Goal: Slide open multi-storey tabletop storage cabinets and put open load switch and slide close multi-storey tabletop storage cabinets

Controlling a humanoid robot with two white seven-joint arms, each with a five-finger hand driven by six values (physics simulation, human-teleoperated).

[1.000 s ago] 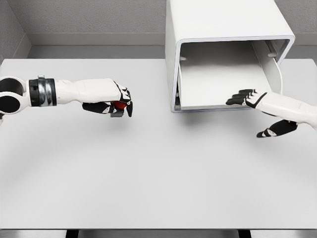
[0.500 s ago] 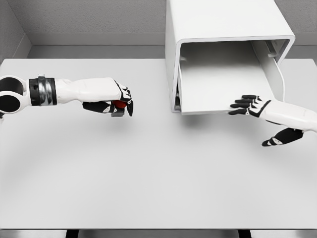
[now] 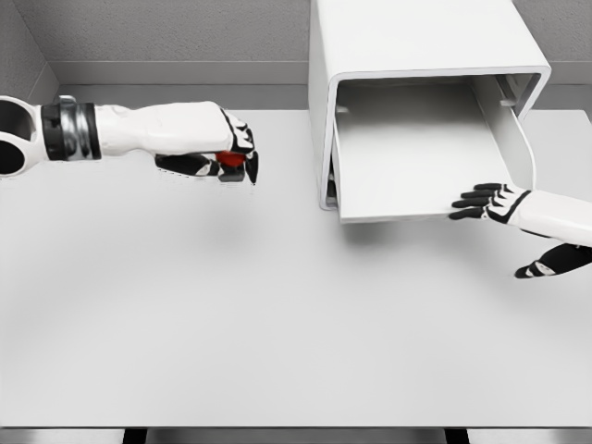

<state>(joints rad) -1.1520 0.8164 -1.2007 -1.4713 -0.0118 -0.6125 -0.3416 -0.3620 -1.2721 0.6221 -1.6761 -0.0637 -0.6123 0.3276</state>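
The white, round-cornered box-shaped storage cabinet (image 3: 421, 55) stands at one o'clock on the pale grey table (image 3: 277, 314), its flat white drawer tray (image 3: 412, 153) drawn out toward the robot so that the shallow bed lies open from above. The right hand (image 3: 490, 202) sits at the tray's front right corner, about three o'clock, with black fingers (image 3: 470, 202) stretched out flat and slightly fanned against the front lip and the thumb hanging loose below, holding nothing; that flat reach looks suited to drawing the tray by its edge rather than gripping it. At ten o'clock the left hand (image 3: 227, 157) hovers above the table, fingers curled tightly around the small red load switch (image 3: 229, 159), well apart from the drawer. It seems held high so it can cross and drop into the tray.
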